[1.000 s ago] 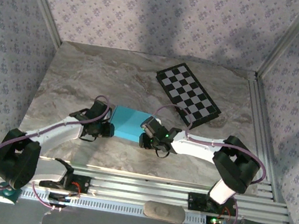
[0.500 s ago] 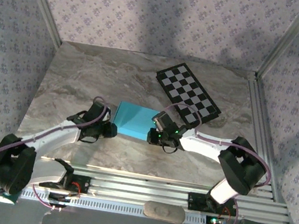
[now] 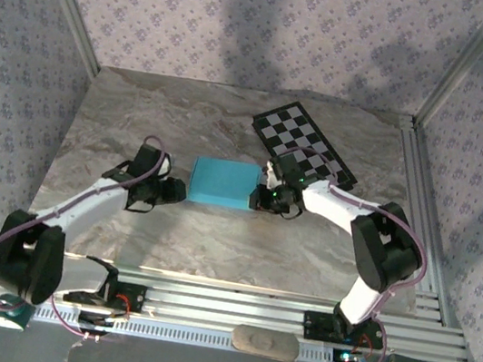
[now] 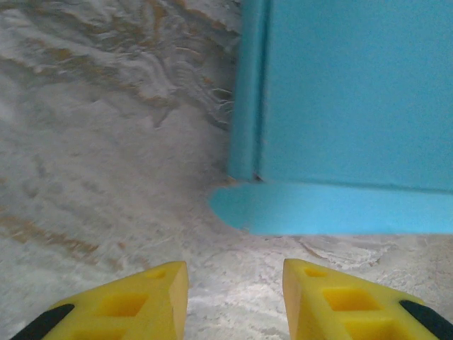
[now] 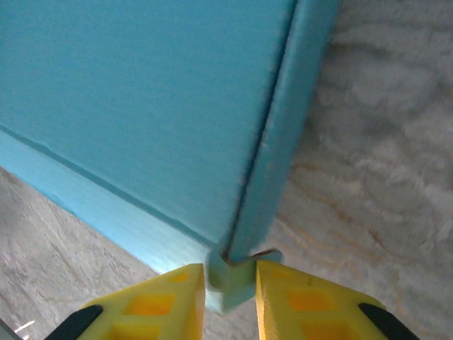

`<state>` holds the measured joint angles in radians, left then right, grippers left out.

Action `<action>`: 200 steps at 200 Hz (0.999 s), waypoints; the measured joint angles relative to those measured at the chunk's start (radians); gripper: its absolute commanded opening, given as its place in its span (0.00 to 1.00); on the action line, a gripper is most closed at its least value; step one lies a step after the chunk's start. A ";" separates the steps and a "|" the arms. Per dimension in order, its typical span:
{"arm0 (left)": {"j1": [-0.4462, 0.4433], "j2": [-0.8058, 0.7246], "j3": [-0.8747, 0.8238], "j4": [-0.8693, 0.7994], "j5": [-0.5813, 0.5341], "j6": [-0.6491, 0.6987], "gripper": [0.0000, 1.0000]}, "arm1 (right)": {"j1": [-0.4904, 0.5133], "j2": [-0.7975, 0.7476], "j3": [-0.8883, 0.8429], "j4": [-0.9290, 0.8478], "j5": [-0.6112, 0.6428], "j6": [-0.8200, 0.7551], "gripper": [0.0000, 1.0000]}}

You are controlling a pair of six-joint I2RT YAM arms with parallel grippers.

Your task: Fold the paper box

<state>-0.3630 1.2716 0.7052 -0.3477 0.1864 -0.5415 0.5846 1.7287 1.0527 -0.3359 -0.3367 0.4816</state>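
Two white robot arms meet over a grey-veined marble tabletop [image 3: 132, 118], one at each short end of a flat turquoise-blue cardboard paper box [image 3: 223, 184]. The paper box lies closed near the middle of the surface, its long side running left to right.

The left pincer [image 3: 177, 191] sits low just off the box's left end, toward the near corner. Seen from the left wrist, its yellow fingers [image 4: 134, 301] stand moderately apart with bare marble between them, and the box's edge lies a little ahead, untouched. In that view a narrow side wall [image 4: 245, 85] runs along the box's left edge. A round-cornered flap [image 4: 318, 209] juts out from under the top panel along the near edge, lying flat on the tabletop.

The right pincer [image 3: 259, 198] is at the box's right end, also toward the near corner. Seen from the right wrist, its yellow fingers [image 5: 159, 301] are drawn narrow, and a small turquoise corner tab [image 5: 232, 280] of the box sits nipped between their tips, touching both. A folded side wall runs up along the right edge of the top panel.

A black-and-white checkerboard [image 3: 304, 152] lies flat and askew behind the right arm, near the box's far right corner but apart from it. Lilac floral-patterned walls [image 3: 249, 17] close in the tabletop on three sides.
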 measured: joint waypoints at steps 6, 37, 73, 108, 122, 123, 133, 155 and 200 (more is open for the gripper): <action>-0.012 0.017 0.011 0.003 0.005 0.005 0.39 | -0.005 0.002 0.003 -0.006 -0.006 -0.010 0.29; -0.080 0.085 0.061 0.005 0.000 0.026 0.38 | -0.006 0.002 0.005 -0.041 -0.032 -0.035 0.32; -0.081 0.080 0.070 -0.043 -0.110 0.060 0.44 | -0.014 0.002 0.007 -0.064 -0.035 -0.051 0.34; -0.040 0.035 0.110 -0.059 -0.162 0.106 0.44 | -0.008 -0.005 0.008 -0.066 0.000 -0.044 0.36; -0.003 0.085 0.145 -0.045 -0.161 0.121 0.44 | 0.000 -0.005 0.015 -0.065 0.021 -0.027 0.38; 0.001 0.092 0.147 -0.043 -0.161 0.124 0.45 | 0.001 -0.005 0.015 -0.065 0.023 -0.025 0.38; 0.023 0.138 0.163 -0.026 -0.157 0.132 0.45 | 0.008 -0.005 0.022 -0.061 0.035 -0.014 0.39; 0.047 0.229 0.169 0.013 -0.134 0.146 0.46 | 0.021 -0.004 0.039 -0.047 0.058 0.021 0.40; 0.030 0.262 0.168 0.067 -0.077 0.148 0.45 | 0.039 0.042 0.100 -0.023 0.079 0.063 0.40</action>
<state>-0.3328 1.5337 0.8730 -0.2810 0.1097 -0.3931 0.6235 1.7710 1.1526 -0.3588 -0.2581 0.5442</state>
